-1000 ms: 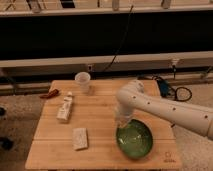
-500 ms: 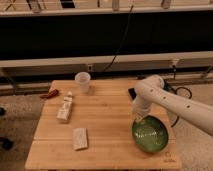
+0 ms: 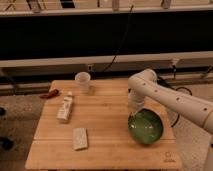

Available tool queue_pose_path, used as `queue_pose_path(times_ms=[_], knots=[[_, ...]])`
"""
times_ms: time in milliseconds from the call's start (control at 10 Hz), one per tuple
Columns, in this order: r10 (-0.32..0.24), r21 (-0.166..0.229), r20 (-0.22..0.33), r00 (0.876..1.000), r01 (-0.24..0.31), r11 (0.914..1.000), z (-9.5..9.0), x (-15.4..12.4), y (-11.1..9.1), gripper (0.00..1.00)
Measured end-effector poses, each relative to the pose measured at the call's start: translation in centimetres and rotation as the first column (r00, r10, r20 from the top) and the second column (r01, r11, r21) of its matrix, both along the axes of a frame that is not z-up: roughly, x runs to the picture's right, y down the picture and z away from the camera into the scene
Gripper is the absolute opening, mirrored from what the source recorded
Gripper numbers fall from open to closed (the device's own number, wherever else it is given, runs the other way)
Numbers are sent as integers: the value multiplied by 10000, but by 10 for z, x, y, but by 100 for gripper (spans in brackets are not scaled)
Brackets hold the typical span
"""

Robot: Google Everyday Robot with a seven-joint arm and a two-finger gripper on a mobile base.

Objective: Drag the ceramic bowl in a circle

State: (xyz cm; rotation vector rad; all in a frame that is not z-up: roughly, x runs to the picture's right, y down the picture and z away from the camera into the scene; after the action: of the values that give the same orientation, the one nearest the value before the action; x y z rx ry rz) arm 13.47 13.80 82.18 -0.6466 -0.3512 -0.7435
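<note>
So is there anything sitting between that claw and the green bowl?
Nothing visible. The claw is already down at the far-left rim of the ceramic bowl. The plastic cup, the carton and the sponge all sit well off to the left.

On your wooden table [image 3: 107, 117] you have a translucent plastic cup [image 3: 82, 81] standing near the back edge, a small carton [image 3: 65, 107] lying left of centre, a pale sponge [image 3: 79, 138] toward the front and a red thing [image 3: 50, 93] at the back-left corner, while the gripper [image 3: 134, 113] sits at the table's right side.

glossy ceramic bowl [image 3: 146, 126], wooden table [image 3: 105, 122], pincer [image 3: 134, 114] at bowl's rim
</note>
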Motion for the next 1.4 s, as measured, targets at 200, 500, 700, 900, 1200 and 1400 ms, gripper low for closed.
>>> queue_pose_path(times_ms=[200, 500, 700, 900, 1200, 1400], knots=[[-327, 32, 456, 9984, 326, 9995, 1, -42, -2, 0], [-1010, -6, 1477, 9839, 1022, 9948, -7, -96, 9, 0], [-1352, -108, 1997, 9705, 1401, 9901, -23, -107, 27, 0], [-1405, -245, 2209, 9651, 1495, 9885, -36, -101, 41, 0], [-1398, -526, 2286, 9634, 1556, 9864, -64, -84, 73, 0], [-1141, -663, 1944, 9743, 1291, 9894, -67, -55, 79, 0]])
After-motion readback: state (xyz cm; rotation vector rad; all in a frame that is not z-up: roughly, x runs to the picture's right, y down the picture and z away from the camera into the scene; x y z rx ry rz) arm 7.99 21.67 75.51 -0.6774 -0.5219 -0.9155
